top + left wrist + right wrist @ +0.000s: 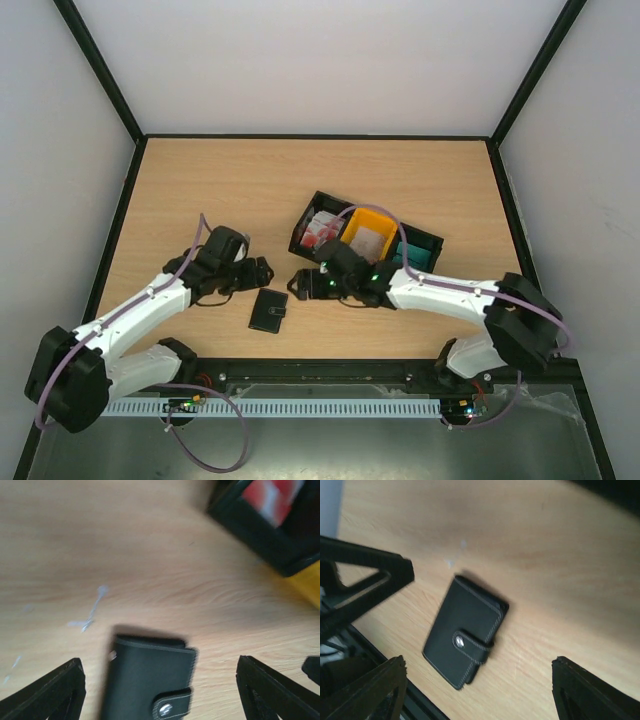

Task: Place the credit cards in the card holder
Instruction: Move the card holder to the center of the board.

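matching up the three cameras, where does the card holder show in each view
Top external: the card holder lies closed on the table, low and just left of centre, near the front edge.
Left wrist: bottom centre, cut off by the lower edge.
Right wrist: left of centre, whole and tilted.
Shared landmark: its snap tab is clear in both wrist views and small but visible from above.

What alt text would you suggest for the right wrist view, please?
A closed black card holder, its snap tab fastened, lies flat on the wooden table, seen between the wide-open fingers of the right tool. The image is slightly blurred.
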You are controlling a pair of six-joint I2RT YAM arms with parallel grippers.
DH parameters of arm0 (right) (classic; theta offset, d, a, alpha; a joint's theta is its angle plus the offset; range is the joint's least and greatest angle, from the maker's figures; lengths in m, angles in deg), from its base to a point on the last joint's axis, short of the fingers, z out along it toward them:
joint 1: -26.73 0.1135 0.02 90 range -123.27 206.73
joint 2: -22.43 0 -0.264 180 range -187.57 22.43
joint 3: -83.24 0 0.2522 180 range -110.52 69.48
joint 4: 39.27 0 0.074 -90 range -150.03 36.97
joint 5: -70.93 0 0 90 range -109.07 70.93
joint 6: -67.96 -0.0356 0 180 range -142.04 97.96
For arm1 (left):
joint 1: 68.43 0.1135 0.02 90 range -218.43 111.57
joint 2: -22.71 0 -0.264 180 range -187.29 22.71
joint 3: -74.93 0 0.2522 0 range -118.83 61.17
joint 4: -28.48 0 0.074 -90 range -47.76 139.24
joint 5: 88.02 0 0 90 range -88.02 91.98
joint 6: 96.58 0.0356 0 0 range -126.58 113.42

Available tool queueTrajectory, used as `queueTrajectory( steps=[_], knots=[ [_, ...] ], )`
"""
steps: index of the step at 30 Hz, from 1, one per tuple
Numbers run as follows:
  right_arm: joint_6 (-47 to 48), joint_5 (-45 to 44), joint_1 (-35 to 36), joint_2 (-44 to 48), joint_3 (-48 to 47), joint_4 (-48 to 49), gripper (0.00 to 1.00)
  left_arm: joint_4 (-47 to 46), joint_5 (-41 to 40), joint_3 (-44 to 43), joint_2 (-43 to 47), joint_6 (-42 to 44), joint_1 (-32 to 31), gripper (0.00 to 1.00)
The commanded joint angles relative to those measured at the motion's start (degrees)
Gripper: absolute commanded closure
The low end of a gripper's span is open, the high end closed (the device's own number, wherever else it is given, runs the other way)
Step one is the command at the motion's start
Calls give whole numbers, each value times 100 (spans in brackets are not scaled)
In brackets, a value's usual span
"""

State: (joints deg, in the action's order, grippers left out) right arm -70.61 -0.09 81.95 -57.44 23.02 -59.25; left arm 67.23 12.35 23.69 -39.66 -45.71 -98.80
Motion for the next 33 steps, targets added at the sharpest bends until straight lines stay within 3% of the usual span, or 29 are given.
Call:
queueTrajectory(
  steps=[1,6,9,20,26,33],
  knots=[
    [-174,-638,675,-471,-208,-404,25,381,-156,418,250,-529,-47,21],
    [-146,-530,1008,-1048,-277,-263,53,532,26,726,276,-738,-118,40],
    [-149,-261,1038,-1217,-226,101,69,678,-3,857,361,-884,-207,46],
    [-215,287,1035,-1814,-107,914,65,488,332,1524,540,-1376,-408,60],
    [-105,-386,1037,-2036,-386,503,82,113,519,1602,377,-1403,-455,80],
    [45,-1407,905,-2359,-867,-41,92,-743,490,1525,-19,-1438,-456,82]
  ],
)
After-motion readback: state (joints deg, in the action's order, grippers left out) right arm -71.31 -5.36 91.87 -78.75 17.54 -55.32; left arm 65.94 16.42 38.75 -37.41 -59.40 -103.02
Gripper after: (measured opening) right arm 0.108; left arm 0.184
